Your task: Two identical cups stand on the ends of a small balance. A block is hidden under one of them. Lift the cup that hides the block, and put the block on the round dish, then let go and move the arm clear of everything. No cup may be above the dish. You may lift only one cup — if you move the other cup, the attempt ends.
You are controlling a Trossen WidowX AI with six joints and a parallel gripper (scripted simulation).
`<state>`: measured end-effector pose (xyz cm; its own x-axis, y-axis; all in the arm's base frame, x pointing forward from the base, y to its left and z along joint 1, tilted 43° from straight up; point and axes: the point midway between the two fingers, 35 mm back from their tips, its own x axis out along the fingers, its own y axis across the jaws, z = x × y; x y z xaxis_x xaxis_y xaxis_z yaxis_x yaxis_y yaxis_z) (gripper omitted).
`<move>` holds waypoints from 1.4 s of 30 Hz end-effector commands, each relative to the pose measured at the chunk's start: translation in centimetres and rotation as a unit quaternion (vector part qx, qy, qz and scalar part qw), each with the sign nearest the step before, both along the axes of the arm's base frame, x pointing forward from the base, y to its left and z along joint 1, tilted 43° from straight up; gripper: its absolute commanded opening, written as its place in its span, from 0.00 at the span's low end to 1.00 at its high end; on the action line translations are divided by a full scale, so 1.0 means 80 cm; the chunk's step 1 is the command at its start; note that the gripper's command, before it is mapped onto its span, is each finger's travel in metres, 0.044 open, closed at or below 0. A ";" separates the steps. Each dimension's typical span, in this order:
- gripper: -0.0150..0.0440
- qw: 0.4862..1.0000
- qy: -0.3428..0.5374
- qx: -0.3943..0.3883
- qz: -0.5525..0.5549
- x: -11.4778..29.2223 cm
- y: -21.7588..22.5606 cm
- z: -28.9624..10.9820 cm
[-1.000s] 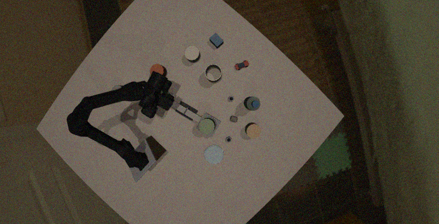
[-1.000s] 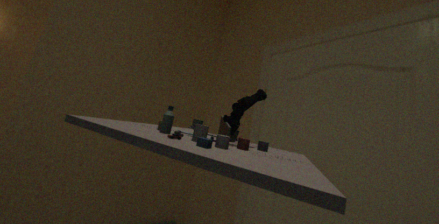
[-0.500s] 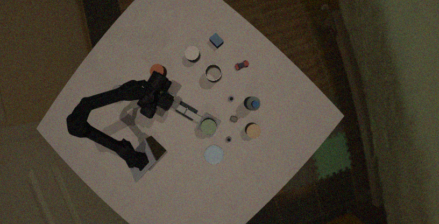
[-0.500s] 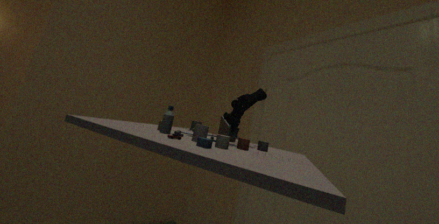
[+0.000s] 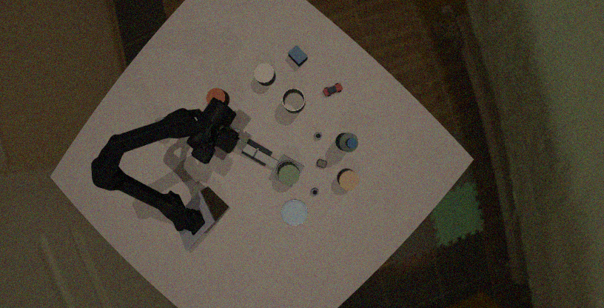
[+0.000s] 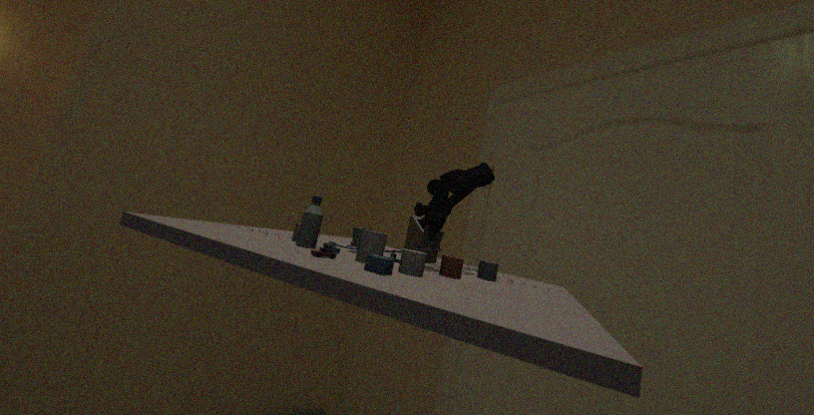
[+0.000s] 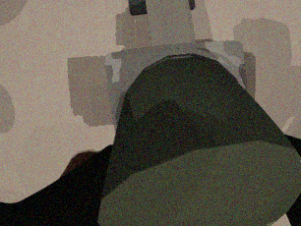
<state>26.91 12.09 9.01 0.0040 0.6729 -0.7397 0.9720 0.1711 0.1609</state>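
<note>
On the left of the bench in the top view the arm reaches from its base toward the near end of the balance, and the tool sits over that end, pinching a dark green cup by its sides; the wrist view shows this cup filling the frame, mouth down and wider at the bottom end nearest the camera, with the grey pad of the balance beneath it. Whether it has left the pad cannot be told. The block is not visible; it is presumably under this cup. Further right the beam runs to the second cup, standing on the far pad, which must not be disturbed. Below and right of it lies the pale blue dish, near but apart. The cup looks stiff, smooth and light, and its taper means a side grip could slide toward the narrow end, so holding it mid-wall and lifting straight up seems safest. The block will likely be small and rigid, best taken across two flat faces.
</note>
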 end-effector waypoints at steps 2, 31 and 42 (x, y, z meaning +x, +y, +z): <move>0.25 1.000 -0.010 0.001 0.000 0.004 -0.007 0.010; 0.25 1.000 -0.009 0.002 0.000 0.000 -0.038 0.044; 0.25 1.000 -0.009 0.004 0.000 -0.003 -0.049 0.058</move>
